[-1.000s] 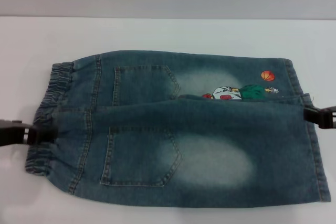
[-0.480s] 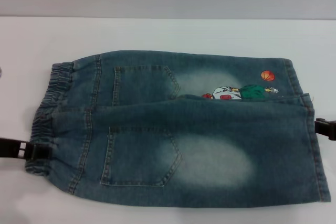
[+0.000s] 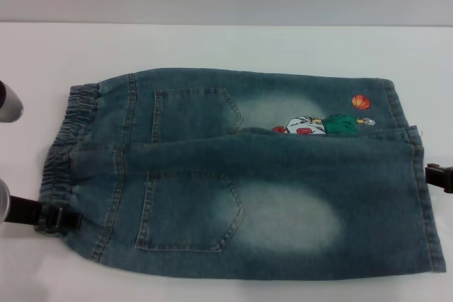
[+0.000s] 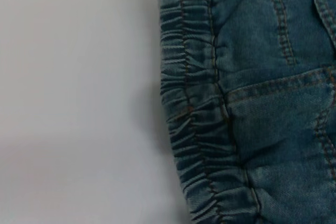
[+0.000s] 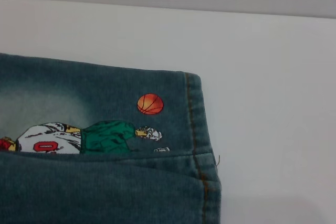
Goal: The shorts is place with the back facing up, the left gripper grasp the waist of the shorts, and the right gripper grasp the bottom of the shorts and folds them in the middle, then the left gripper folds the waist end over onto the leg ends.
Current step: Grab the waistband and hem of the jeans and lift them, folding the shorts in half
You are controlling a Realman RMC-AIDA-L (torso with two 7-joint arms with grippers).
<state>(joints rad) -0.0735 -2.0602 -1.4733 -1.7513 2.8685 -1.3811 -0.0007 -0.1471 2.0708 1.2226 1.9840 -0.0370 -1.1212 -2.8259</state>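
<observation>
Faded denim shorts; smooth, seemingly matt table

left gripper: arm cut off by the head view's edge; finger spread too small to tell
right gripper: mostly beyond the edge; only a dark tip shows
cartoon figure: lower part hidden under the folded leg
waist: cropped in the left wrist view

You have the shorts folded lengthwise on the white table, the left gripper touching the waist, the right gripper beside the leg ends
</observation>
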